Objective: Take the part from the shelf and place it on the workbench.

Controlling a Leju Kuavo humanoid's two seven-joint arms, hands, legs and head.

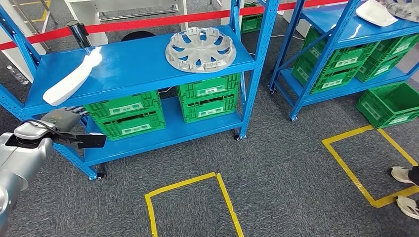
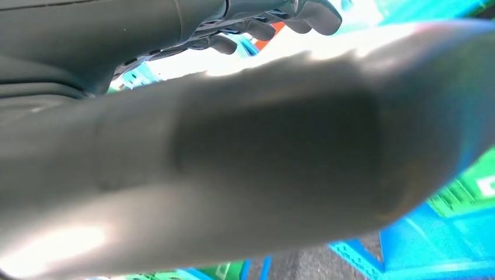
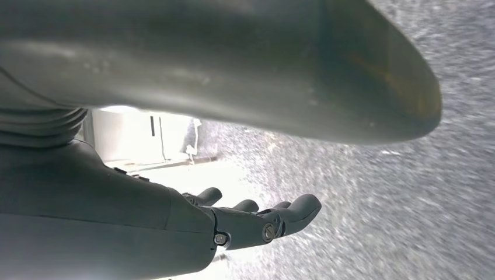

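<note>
White labels on the green crates (image 1: pixel 129 116) cannot be read; left hand (image 1: pixel 63 118), empty, fingers apart, is raised just below the white part (image 1: pixel 71 79) on the shelf (image 1: pixel 143 64); right hand (image 3: pixel 245 224) is held empty with fingers loosely extended.

No text can be read here. The green crates (image 1: pixel 129 116) under the blue shelf (image 1: pixel 133 66) carry white labels (image 1: pixel 122 108), but their print is too small and blurred.

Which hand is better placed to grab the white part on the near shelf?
Left, probably. The left hand is raised just below the shelf edge, right under the long white part. The right hand hangs open over grey carpet, away from the shelf.
</note>
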